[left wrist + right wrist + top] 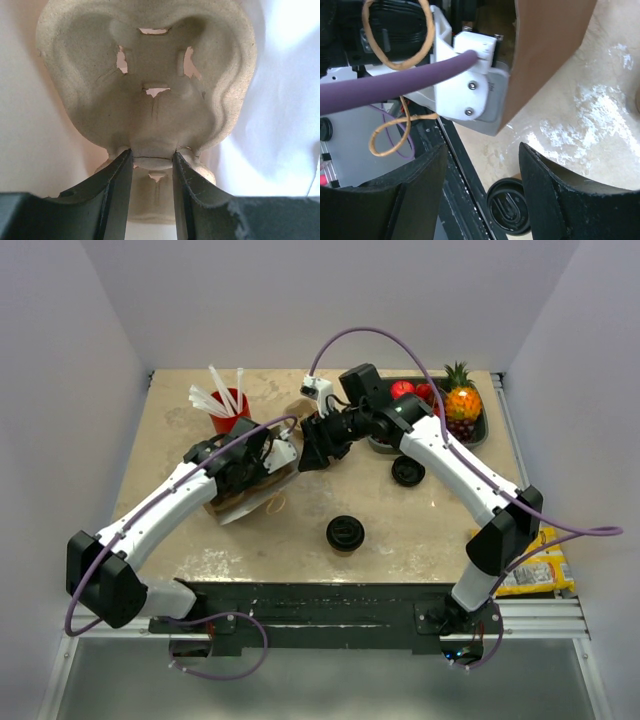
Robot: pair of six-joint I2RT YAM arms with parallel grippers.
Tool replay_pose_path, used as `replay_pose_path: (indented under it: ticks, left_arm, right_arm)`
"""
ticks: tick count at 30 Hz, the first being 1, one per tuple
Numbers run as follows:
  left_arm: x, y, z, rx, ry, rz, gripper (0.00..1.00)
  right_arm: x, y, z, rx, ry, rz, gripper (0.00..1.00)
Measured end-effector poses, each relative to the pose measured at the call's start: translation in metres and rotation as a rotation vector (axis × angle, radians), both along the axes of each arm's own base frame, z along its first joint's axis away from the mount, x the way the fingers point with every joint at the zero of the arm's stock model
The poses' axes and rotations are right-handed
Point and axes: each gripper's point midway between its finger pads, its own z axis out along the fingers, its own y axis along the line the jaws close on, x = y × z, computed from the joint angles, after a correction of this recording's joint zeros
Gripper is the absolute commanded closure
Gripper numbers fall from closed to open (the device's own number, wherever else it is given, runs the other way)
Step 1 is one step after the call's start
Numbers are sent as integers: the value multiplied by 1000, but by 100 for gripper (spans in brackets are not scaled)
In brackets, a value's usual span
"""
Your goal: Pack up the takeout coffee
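**Me:** While my left tool (pixel 151 155) clamps the rim of the pulp cup carrier (pixel 145 90) at the brown paper bag (pixel 243 498), my right tool (pixel 482 147) stands wide and empty just beside the bag's edge.

**Partner:** And the takeout coffee (pixel 344 533)?

**Me:** Upright on the surface (pixel 280 540), lid on, well apart from both tools.

**Partner:** What could go wrong?

**Me:** I judge my right fingers could snag the bag's twine handle (pixel 395 65) or knock my left wrist, jarring the carrier loose.

**Partner:** Which view matters?

**Me:** Only the left wrist view shows the clamp. The top view hides it, yet shows coffee and bag together.
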Motion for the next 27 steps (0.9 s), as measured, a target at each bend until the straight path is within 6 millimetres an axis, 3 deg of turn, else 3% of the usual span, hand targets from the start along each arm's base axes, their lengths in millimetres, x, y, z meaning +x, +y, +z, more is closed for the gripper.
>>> replay_pose_path:
  ticks: [6,7,10,22,26,27]
  left_arm:
    - [-2,1,1,-4,10,13,100]
    - [-2,1,1,-3,13,13,100]
    - [-1,0,2,-2,15,14,100]
    - [-2,1,2,-17,19,42,100]
    - [-3,1,2,-24,22,52,100]
    - [-3,1,2,-26,22,53,100]
  right_arm:
    - [-1,12,1,13,-11,-19,43]
    - [-1,13,1,13,-15,-27,49]
    - [4,14,-1,-2,-22,-66,53]
    - [19,13,-23,-71,2,-170,51]
    - [16,19,-27,-77,7,-162,61]
    - [16,19,-27,-77,6,-162,70]
